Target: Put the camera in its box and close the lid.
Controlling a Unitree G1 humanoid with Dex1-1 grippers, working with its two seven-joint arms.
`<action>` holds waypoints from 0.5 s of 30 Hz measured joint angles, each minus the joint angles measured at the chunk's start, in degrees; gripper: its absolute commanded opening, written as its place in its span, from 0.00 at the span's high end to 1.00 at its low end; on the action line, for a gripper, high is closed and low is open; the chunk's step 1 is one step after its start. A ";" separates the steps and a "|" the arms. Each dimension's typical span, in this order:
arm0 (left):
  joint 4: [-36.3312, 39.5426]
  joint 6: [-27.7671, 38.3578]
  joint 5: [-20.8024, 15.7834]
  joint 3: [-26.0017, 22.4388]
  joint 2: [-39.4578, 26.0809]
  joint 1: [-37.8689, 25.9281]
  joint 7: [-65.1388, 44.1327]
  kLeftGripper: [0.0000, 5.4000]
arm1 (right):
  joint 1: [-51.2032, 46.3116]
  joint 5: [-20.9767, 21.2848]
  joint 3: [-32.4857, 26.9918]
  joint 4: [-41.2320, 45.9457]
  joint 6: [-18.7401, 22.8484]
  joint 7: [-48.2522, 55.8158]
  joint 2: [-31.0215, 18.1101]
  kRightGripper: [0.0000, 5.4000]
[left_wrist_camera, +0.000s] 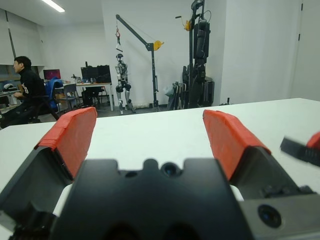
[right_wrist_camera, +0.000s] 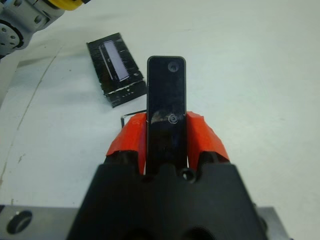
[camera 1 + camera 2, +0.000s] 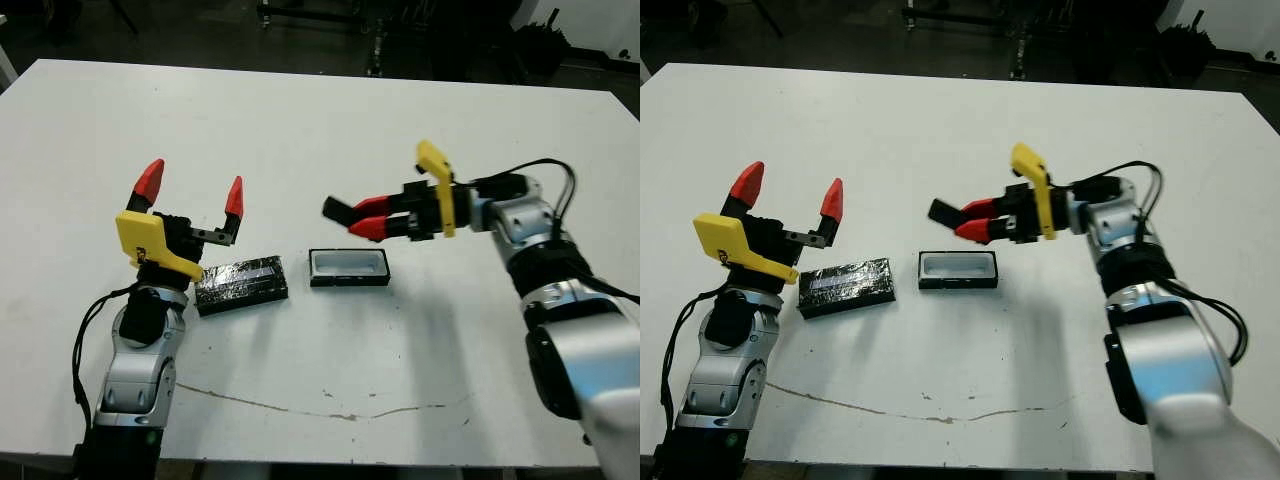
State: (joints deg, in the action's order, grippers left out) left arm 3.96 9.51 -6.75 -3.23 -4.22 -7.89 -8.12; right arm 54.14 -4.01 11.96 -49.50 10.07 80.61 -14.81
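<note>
While our right gripper (image 3: 362, 220) clamps the camera (image 3: 336, 209) above the box (image 3: 349, 267) at frame centre, our left gripper (image 3: 192, 192) gapes beside the lid (image 3: 240, 284). Right wrist view: fingers (image 2: 130, 137) pinch the camera.

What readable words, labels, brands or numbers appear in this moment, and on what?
None can be read.
The camera: two small round marks, no lettering.
The lid: only a pale reflective streak.
The box: plain white inside.
The monitor behind the seated person: too small to read.
</note>
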 measured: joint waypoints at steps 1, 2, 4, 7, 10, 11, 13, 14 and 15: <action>0.00 0.00 0.00 0.00 0.00 0.00 0.00 0.00 | 0.00 0.07 0.26 0.58 0.30 -0.25 0.03 0.69; 0.00 0.00 0.00 0.01 0.01 0.00 0.00 0.00 | 0.00 0.11 0.45 1.00 0.56 -0.55 0.10 0.69; 0.00 -0.01 0.00 0.01 0.03 0.00 0.01 0.00 | -0.02 0.13 0.67 1.61 0.67 -0.81 0.30 0.69; 0.03 -0.06 0.07 0.04 0.03 0.00 0.04 0.00 | -0.21 0.11 0.97 2.24 0.65 -0.82 0.93 0.69; 0.04 -0.06 0.11 0.05 0.03 0.00 0.04 0.00 | -0.85 0.13 1.75 2.84 0.65 -0.55 1.14 0.69; 0.04 -0.06 0.12 0.05 0.03 0.00 0.04 0.00 | -1.05 0.13 1.91 2.87 0.65 -0.47 1.16 0.69; 0.04 -0.06 0.14 0.06 0.03 0.00 0.05 0.00 | -1.20 0.13 2.16 2.87 0.64 -0.46 1.17 0.69; 0.04 -0.06 0.17 0.07 0.03 0.00 0.05 0.00 | -1.21 0.20 2.29 2.89 0.64 -0.56 1.17 0.69; 0.04 -0.06 0.18 0.09 0.03 0.00 0.05 0.00 | -1.21 0.38 2.45 2.91 0.62 -0.79 1.17 0.69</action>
State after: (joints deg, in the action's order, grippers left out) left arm 4.00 9.45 -6.57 -3.14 -4.20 -7.89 -8.07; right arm 52.92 -3.63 14.41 -46.59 10.69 79.82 -13.64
